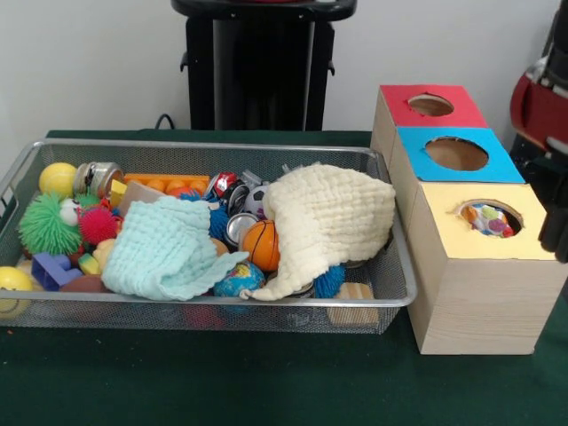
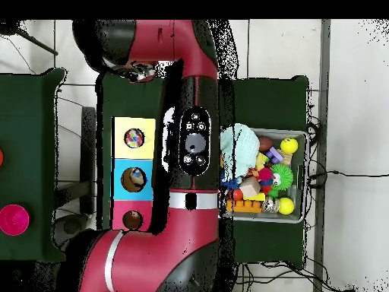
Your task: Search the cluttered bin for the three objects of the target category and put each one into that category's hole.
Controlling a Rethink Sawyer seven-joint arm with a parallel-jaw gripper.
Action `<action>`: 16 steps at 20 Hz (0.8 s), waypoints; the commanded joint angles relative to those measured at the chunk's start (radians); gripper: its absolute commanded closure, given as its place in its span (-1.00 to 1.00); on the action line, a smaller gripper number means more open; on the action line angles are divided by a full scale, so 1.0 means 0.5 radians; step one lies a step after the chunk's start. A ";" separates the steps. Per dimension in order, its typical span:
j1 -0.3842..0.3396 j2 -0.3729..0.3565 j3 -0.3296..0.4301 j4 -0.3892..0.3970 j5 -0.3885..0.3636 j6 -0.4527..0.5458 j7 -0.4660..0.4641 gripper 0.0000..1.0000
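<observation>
Gripper state cannot be told: in the front view only a dark and red part of the arm (image 1: 543, 111) shows at the right edge, and from overhead the arm's bulk hides whatever hangs beneath it. Going left to right across the front view, a wide wire basket (image 1: 213, 312) sits on a green table (image 1: 266, 382), packed with clutter: a yellow ball (image 1: 58, 178), a spiky green ball (image 1: 49, 224), a folded mint cloth (image 1: 165, 248), a small basketball (image 1: 262, 244), and a large cream cloth (image 1: 324, 222) draped over the right end. No spotted cloth shows on the surface. To the right stand three boxes in a row, red-topped (image 1: 426, 106), blue-topped (image 1: 454, 154), then the nearest and largest, the yellow-topped box (image 1: 475, 266). Something white with coloured dots (image 1: 486, 219) sits inside its round hole (image 1: 490, 216), so at least one spotted cloth appears to be delivered. The step in hand is probably searching for another. The next move likely calls for lifting or shifting the two big cloths to uncover what lies beneath.
</observation>
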State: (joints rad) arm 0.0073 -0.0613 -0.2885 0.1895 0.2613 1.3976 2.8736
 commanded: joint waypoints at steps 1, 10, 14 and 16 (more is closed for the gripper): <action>-0.048 -0.099 0.170 0.509 -0.023 -0.054 -0.242 1.00; -0.034 -0.352 0.245 1.186 -0.077 -0.502 -0.284 1.00; -0.020 -0.393 0.216 1.288 -0.103 -0.532 -0.269 1.00; -0.019 -0.398 0.211 1.312 -0.115 -0.554 -0.267 1.00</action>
State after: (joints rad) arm 0.0070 -0.2193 -0.2624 0.5563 0.2533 1.1603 2.8736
